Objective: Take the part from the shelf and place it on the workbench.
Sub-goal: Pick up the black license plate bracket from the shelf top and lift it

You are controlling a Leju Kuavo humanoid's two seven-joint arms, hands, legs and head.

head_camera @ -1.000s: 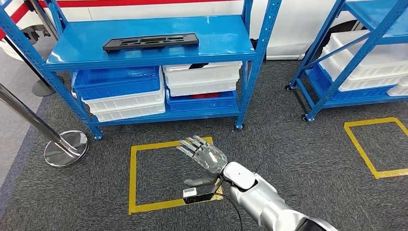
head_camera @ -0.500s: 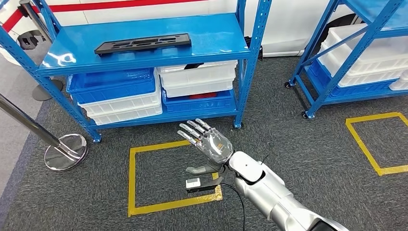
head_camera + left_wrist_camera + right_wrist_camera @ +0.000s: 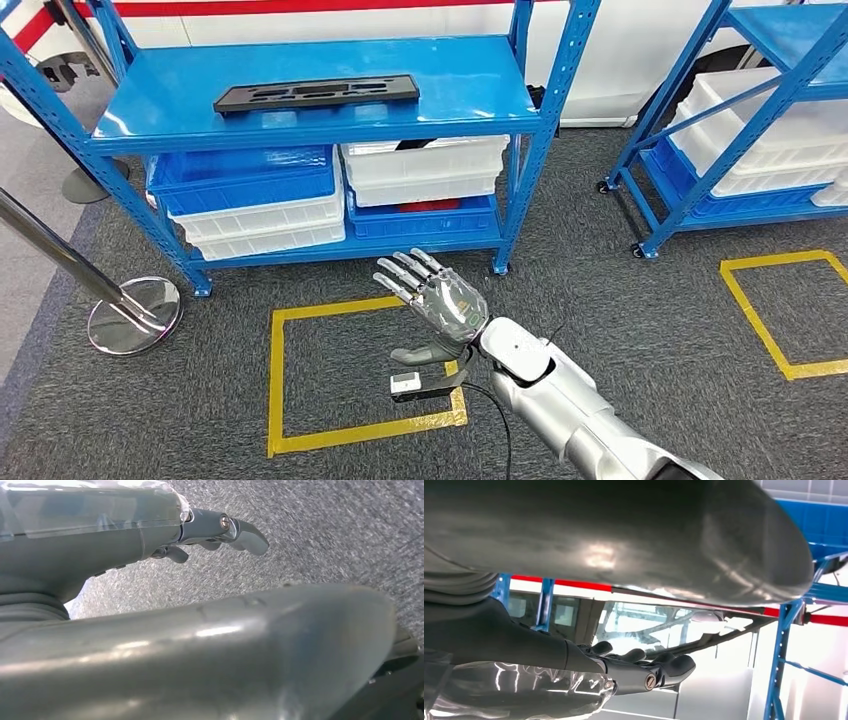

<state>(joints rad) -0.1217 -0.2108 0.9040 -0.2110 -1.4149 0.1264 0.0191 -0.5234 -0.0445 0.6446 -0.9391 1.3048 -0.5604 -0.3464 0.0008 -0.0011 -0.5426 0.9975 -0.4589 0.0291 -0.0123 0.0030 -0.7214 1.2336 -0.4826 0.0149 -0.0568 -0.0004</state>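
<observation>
**A:** Where does the part lie from the fingers?

**B:** The flat black rectangular plastic part with cut-out slots [image 3: 316, 94] rests on the top board of the blue metal shelf [image 3: 470, 85], toward its left half. The right hand [image 3: 436, 303] hangs low over the grey carpet, near the far edge of the yellow taped floor square [image 3: 276, 372]. So the part is well apart from the fingers [image 3: 402, 275]: up, forward and somewhat to the left.

**A:** And its long axis?

**B:** It runs side to side along the shelf, roughly parallel to the front edge, so a reach from the front meets its long side.

**A:** State of the hands?

**B:** The right one is spread, holding nothing, palm turned away from the head camera. The left hand [image 3: 210, 532] hangs over carpet; its fingers look loosely curved around nothing, but I cannot tell more.

**A:** Which is nearer?

**B:** By my judgement the right, since it is raised toward the shelf.
</observation>
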